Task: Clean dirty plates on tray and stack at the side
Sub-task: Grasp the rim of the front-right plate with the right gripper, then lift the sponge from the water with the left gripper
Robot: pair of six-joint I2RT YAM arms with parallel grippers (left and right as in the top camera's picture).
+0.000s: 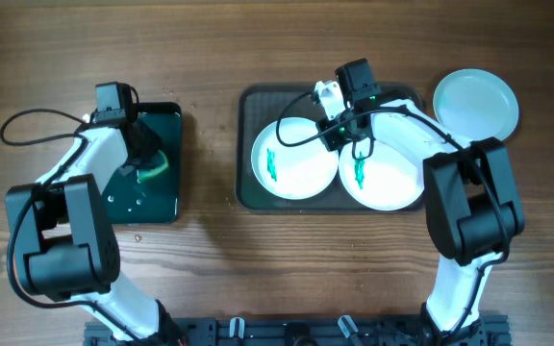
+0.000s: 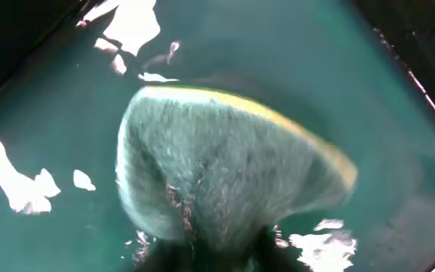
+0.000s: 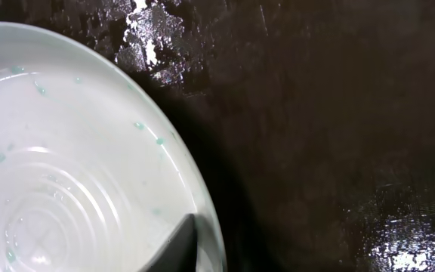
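On my far left, my left pincer [image 1: 145, 159] is down in the small black tray [image 1: 162, 204]. It is clenched on the sponge [image 2: 217, 166], which bulges and folds where I pinch it, over the green water [image 2: 293, 60].

Near the middle of the bench [image 1: 258, 38] lies the tray [image 1: 248, 115]. It carries two plates side by side. The left white plate [image 1: 296, 163] has a teal smear [image 1: 272, 165] on its left half. The right white plate [image 1: 392, 178] has its smear [image 1: 359, 173] near its left edge.

My right pincer [image 1: 342, 130] hangs low over the far side of the tray, where the two rims come close. One finger [image 3: 180, 245] lies on the inner slope of a white plate's rim. The other finger is hidden, but this pincer is nearly closed; I cannot tell which plate it touches.

Furthest right, the pale blue plate [image 1: 476, 104] sits on the bench just beside the tray's far right corner, with no smear showing.
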